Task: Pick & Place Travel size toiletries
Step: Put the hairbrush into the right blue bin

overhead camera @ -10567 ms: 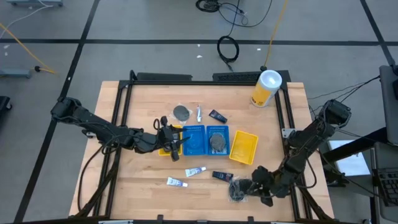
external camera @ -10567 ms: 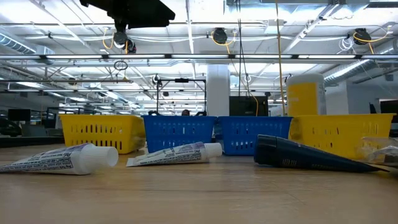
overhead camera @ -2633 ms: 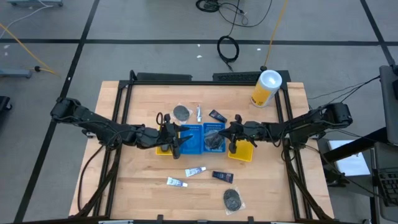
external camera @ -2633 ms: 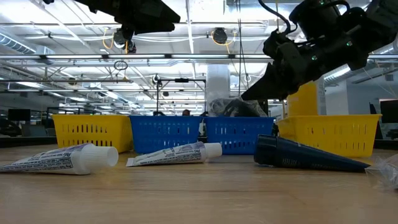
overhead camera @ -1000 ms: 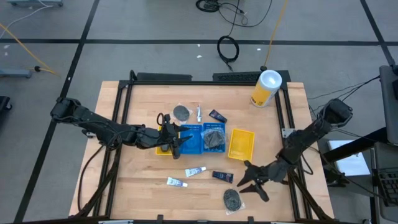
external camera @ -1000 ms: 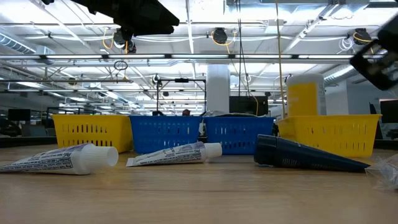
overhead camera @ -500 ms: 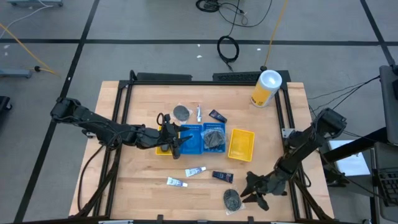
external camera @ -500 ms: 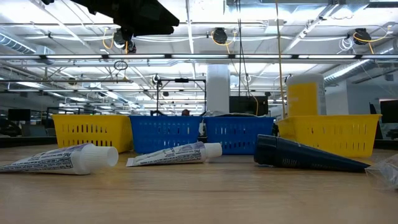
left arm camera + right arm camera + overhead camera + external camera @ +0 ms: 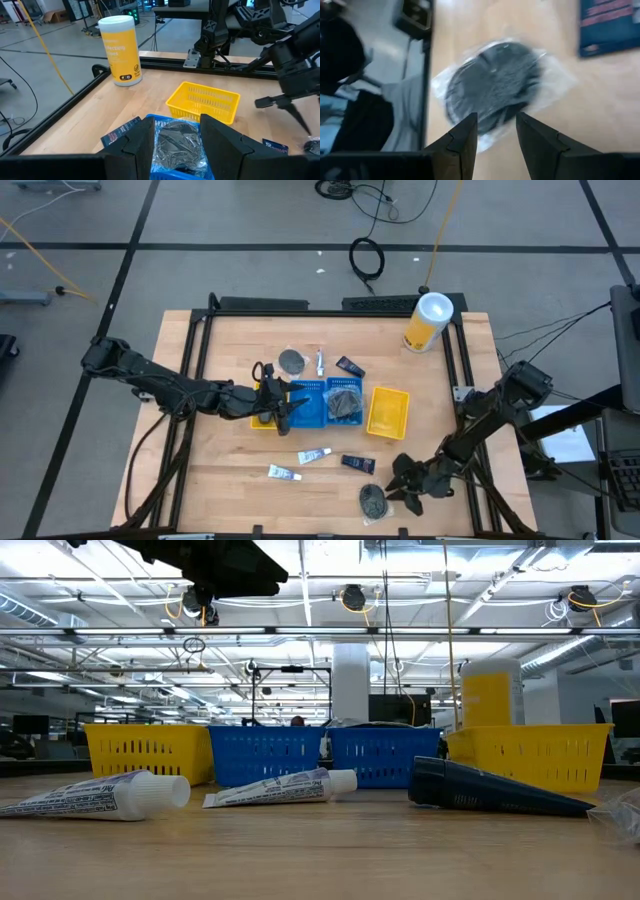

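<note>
Wooden table (image 9: 230, 450), black frame, grey floor

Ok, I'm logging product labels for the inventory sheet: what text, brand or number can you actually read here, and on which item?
None can be read with certainty.
Yellow canister: white lettering and a small dark mark, too small to read.
White tubes: lines of print, too blurred.
Navy packet: light print, blurred.
Dark navy tube: faint print, unreadable.
Grey-black wrapped bundle: no text visible.
</note>
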